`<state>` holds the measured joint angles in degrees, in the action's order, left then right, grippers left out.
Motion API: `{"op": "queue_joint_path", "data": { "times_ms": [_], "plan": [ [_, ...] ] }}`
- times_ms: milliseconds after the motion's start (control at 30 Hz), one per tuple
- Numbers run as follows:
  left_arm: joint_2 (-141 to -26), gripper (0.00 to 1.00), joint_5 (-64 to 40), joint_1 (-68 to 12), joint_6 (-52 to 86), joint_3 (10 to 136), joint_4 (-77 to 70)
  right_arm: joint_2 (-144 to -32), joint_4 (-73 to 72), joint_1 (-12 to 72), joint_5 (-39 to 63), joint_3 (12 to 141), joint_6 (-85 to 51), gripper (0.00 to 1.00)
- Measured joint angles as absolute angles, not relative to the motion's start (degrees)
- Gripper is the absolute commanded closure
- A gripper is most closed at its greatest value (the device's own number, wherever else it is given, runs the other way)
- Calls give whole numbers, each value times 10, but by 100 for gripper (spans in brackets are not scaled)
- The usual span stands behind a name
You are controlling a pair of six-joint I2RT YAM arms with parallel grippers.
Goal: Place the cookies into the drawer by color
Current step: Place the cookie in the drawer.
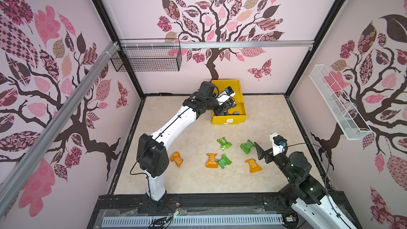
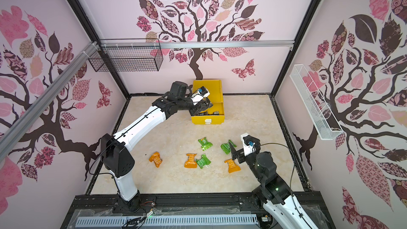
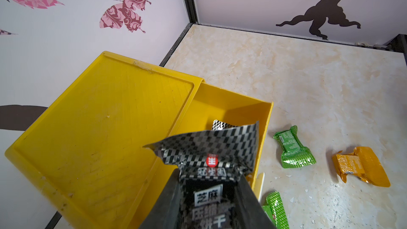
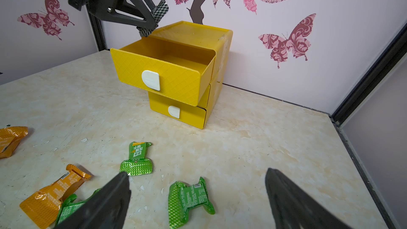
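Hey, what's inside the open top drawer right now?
Black packets lie in the top drawer. The left fingers hold another black packet over it, and the arm hides part of the inside.

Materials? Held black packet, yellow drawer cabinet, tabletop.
Black cookie packet: thin metallised film, glossy, checkered; creases and glints. Yellow drawer cabinet: likely plastic, matte, fine diamond-grid texture, scuffed top. Tabletop: marble-look beige, slight sheen; stone or laminate, cannot tell.

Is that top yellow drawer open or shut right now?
Open. The top drawer juts out well past the drawer below, and the left wrist view shows a black packet lying inside it.
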<state>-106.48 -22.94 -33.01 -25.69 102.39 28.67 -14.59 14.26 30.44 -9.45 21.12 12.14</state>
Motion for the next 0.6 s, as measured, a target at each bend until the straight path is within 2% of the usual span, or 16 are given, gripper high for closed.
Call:
{"op": "queue_joint_path", "data": {
  "times_ms": [167,300,367,433,600],
  "plan": [
    [-1085,84,-225,-334,-256,1035,286,-144,140,304,-95,207,123,1],
    [-1095,45,-220,-336,-253,1040,286,-143,140,304,-94,206,123,1],
    [-1096,32,-216,-337,-252,1040,286,-143,140,304,-94,206,123,1],
    [-1096,26,-214,-339,-242,1043,283,-143,139,304,-94,206,123,1],
    [-1094,18,-209,-341,-221,1046,274,-143,139,304,-94,206,123,1]
  ]
}}
